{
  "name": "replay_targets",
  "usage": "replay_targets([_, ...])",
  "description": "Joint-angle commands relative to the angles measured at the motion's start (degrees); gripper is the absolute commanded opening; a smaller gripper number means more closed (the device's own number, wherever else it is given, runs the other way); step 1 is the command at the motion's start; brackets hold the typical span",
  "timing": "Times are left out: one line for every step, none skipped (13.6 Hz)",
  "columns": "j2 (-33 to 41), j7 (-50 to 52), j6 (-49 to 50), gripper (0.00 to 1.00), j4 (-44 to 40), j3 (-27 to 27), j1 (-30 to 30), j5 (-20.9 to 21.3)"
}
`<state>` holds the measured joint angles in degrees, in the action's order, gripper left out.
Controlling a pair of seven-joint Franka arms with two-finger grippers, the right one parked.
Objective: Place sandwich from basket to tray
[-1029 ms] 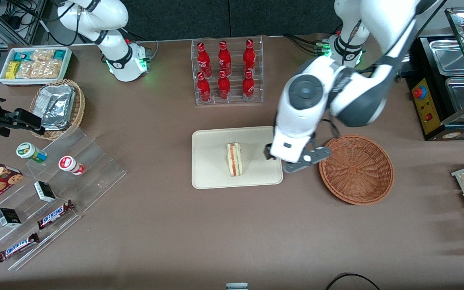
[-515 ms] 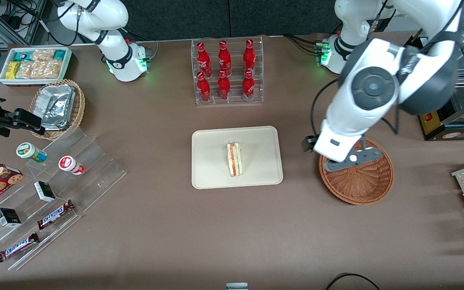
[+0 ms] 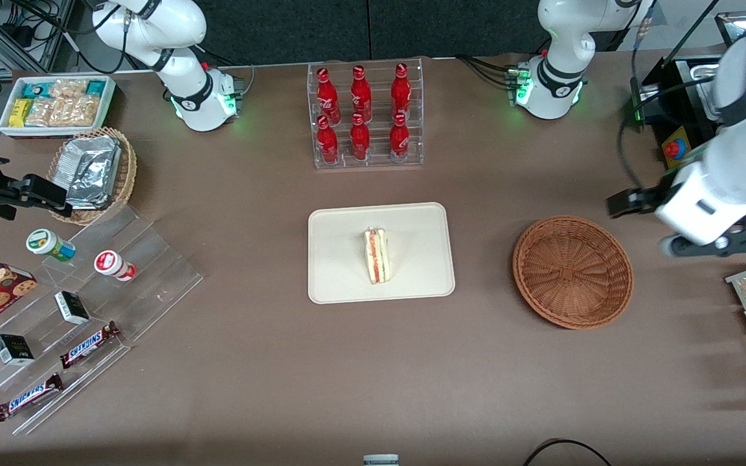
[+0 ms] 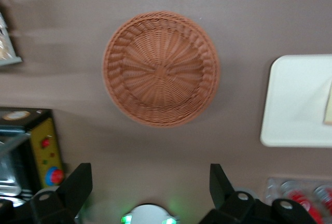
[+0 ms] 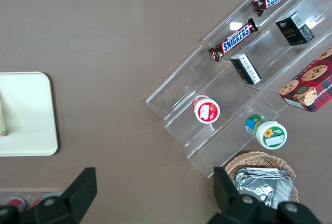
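The brown table [image 3: 373, 375] is mine to leave now: a second ago I hung over the tray's edge nearest the basket, half a second ago over the basket itself, and now I have swung out toward the working arm's end of the table. The flat cream rectangular tray [image 3: 340, 259] with its low rim carries the small triangular wedge sandwich [image 3: 377, 255], pale bread with a red-orange and green edge, standing near the tray's middle. The round reddish-brown woven wicker basket [image 3: 572, 272] beside it is empty. I judge the placing done and this my retreat. My gripper [image 4: 150, 187] hangs high above bare table near the basket, its black fingers [image 4: 78, 185] spread wide and released, holding nothing. Of writing, the two brown bars [image 3: 88, 343] on the clear stepped stand toward the parked arm's end read SNICKERS; the red bottles [image 3: 360, 110] carry white script I cannot read.
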<state>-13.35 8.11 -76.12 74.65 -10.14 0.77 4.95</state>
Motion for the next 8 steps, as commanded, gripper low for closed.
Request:
replay_targets([4.46,-6.17,0.27,1.0,4.27,3.89,-1.56,-0.73])
replay_targets([5.61,-7.22,0.36,1.0,5.49,4.6,-1.56,-0.81])
replay_targets([7.27,-7.93,0.1,1.0,7.33,5.21,-1.56,-0.99])
replay_targets([8.85,-8.03,-0.25,1.0,9.26,5.39,-1.56,-0.99])
replay_targets([9.65,-8.2,-0.25,1.0,9.98,5.92,-1.56,-1.08])
replay_targets([10.36,-9.25,-0.08,1.0,10.25,6.44,-1.56,-1.17])
replay_targets([11.15,-10.47,0.36,1.0,10.34,7.23,-1.48,-1.17])
replay_targets([11.5,-10.66,0.36,1.0,10.25,8.28,-1.39,-1.17])
